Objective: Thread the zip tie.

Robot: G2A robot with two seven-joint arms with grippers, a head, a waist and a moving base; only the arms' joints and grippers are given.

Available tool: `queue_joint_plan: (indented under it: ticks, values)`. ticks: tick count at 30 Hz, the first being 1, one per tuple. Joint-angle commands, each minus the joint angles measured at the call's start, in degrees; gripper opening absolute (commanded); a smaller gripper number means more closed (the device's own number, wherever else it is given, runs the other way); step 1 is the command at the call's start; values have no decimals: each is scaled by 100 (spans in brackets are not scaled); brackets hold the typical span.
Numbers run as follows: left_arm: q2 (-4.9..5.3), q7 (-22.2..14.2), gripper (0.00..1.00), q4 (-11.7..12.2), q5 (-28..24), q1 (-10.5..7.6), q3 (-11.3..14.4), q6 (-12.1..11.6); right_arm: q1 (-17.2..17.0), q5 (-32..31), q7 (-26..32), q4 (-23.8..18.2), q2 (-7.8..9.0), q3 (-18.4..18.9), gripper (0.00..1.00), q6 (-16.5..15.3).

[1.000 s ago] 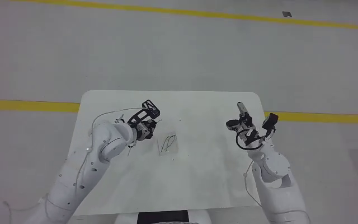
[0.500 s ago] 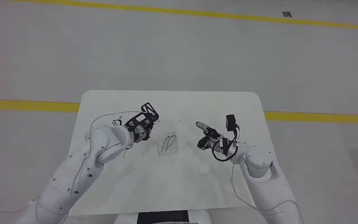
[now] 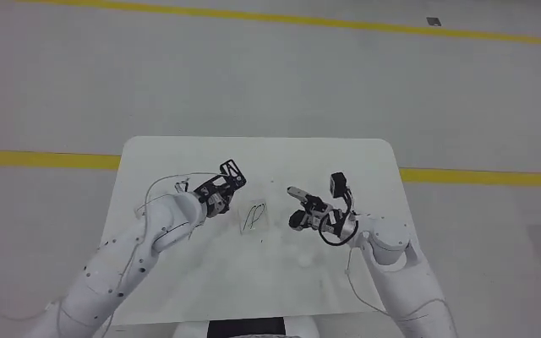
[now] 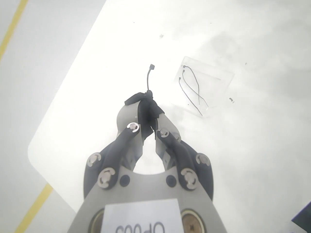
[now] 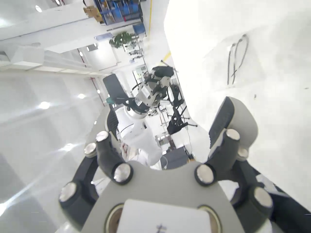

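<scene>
Left claw: here's the left claw (image 4: 147,99), pads pinched tight together on the black zip tie (image 4: 148,78). A short curved length pokes out past the tips, with the square head at the far end. Whether that head touches the surface, I can't tell.
Right claw: the right claw (image 5: 167,122) is spread wide apart with nothing between its pads, and it's turned sideways toward the other claw.
Left arm: it comes in from the robot's left, forearm slanting toward the middle, and the claw sits just beside the clear sheet (image 4: 218,78).
Right arm: it's bent at the elbow, forearm laid across toward the centre. Its claw is near the sheet on the opposite side, so the two claws face each other, apart.
Clear sheet: it lies flat between the claws, and two spare ties (image 4: 192,83) cross each other at it.
Surface: the white surface (image 3: 338,160) has rounded corners, and there's a small dark speck (image 4: 230,100) just beside the sheet.
Room: the grey floor (image 3: 254,76) is marked with a yellow line (image 3: 51,159). Beyond the surface's edge there are shelves with blue bins (image 5: 116,10) and a green plant (image 5: 121,38).
</scene>
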Motion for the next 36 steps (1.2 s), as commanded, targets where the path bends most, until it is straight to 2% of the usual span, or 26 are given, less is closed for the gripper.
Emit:
queue_joint_plan:
  ticks: [1,5,11,18,22,28,31,36]
  values:
    - [33,73,0,-21,161,13,78,0,181,23,424,108,6,-202,100,4]
    - [104,194,0,-41,302,17,188,0,614,-86,1052,561,15,-748,100,4]
    - [200,319,0,-107,336,-3,299,0,1069,84,1051,1074,-2,-1289,100,4]
    - [215,338,0,-136,382,-6,322,0,1108,206,1005,1061,-3,-1285,100,4]
    - [229,550,0,-69,451,15,308,0,1089,244,783,1218,-13,-1353,100,4]
    - [355,729,0,-192,571,112,330,0,1323,619,718,1679,-32,-1580,100,4]
    - [447,819,0,-266,697,127,405,0,1384,701,753,1694,-35,-1615,100,4]
    - [447,819,0,-266,697,127,405,0,1376,699,730,1693,-36,-1621,100,0]
